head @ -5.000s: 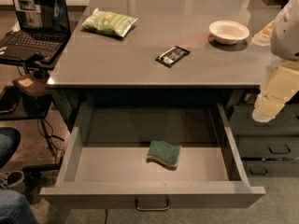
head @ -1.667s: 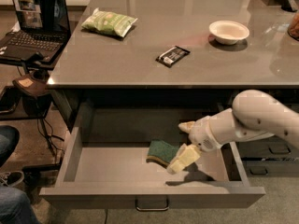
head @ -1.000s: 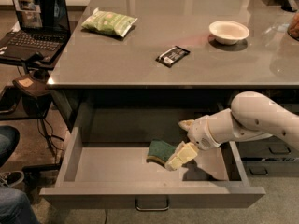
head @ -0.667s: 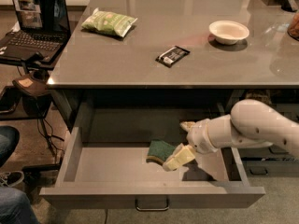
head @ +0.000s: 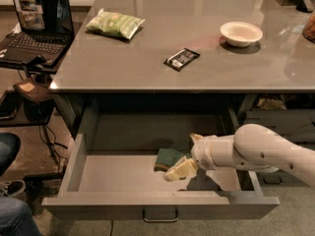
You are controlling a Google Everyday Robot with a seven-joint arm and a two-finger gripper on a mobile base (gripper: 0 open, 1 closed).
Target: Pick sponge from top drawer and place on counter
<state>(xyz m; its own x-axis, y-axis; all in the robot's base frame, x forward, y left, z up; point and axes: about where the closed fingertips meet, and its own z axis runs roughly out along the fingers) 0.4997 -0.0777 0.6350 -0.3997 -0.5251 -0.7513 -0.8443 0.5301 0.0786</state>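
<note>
The sponge (head: 166,158), dark green on top, lies on the grey floor of the pulled-out top drawer (head: 108,173), right of its middle. My gripper (head: 186,154) reaches into the drawer from the right on the white arm and sits at the sponge's right end. It is open: the near finger (head: 179,170) lies against the sponge's front right corner and the far finger (head: 194,137) stands behind it. The sponge rests on the drawer floor. The counter (head: 147,58) spans the view above the drawer.
On the counter lie a light-green snack bag (head: 114,23), a black bar wrapper (head: 181,59) and a white bowl (head: 240,33). A laptop (head: 37,14) on a stand is at left. A person's leg and shoe (head: 12,191) are at bottom left. The drawer has a metal handle (head: 160,214).
The arm came down from the right into the drawer to the sponge. In the last second it shifted slightly; the sponge has stayed about where it was.
</note>
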